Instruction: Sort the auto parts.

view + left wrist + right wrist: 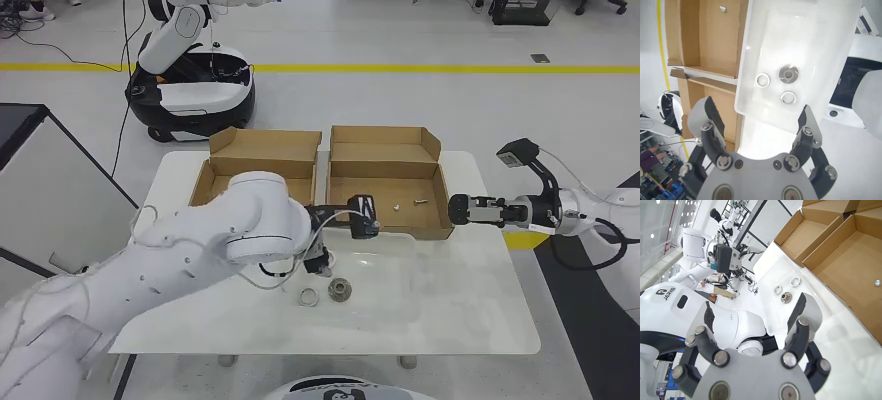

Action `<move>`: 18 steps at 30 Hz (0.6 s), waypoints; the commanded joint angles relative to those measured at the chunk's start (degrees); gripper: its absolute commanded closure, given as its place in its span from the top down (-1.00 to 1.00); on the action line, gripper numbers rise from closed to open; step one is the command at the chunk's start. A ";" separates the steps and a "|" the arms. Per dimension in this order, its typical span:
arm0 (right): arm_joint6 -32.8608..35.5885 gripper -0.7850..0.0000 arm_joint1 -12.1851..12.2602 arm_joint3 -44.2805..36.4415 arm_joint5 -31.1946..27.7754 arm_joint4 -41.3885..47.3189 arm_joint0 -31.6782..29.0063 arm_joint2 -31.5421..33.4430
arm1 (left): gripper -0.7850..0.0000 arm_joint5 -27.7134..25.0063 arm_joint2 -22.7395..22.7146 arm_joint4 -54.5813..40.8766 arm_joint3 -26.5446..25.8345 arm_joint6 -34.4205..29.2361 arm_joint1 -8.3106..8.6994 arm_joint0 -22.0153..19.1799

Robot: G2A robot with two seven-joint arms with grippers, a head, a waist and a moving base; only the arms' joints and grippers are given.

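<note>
tray (pixel 742 66): top open, walls low | inside, larger ring (pixel 762 80), smaller ring (pixel 788 97), hub (pixel 788 73) lay apart | left box (pixel 265 152), right box (pixel 370 195) stood open-topped just behind tray | left hand (pixel 757 103) hung spread over tray's end

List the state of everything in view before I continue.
left gripper, open, empty, by the tray.
right gripper, open, empty.
clear tray, holds two rings and a flanged hub, all lying flat.
right box, open, holds two small metal parts.
left box, open, partly hidden.
</note>
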 commanded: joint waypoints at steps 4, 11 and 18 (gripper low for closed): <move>0.00 1.00 0.00 0.00 0.00 0.00 0.00 0.00 | 1.00 -1.21 5.83 -2.69 3.43 1.22 -0.38 -3.31; 0.00 1.00 0.00 0.00 0.00 0.00 0.00 0.00 | 1.00 -2.95 10.40 -3.11 6.31 2.96 -1.86 -4.21; 0.00 1.00 0.00 0.00 0.00 0.00 0.00 0.00 | 1.00 -3.09 12.90 -2.23 9.85 4.27 -4.11 -3.93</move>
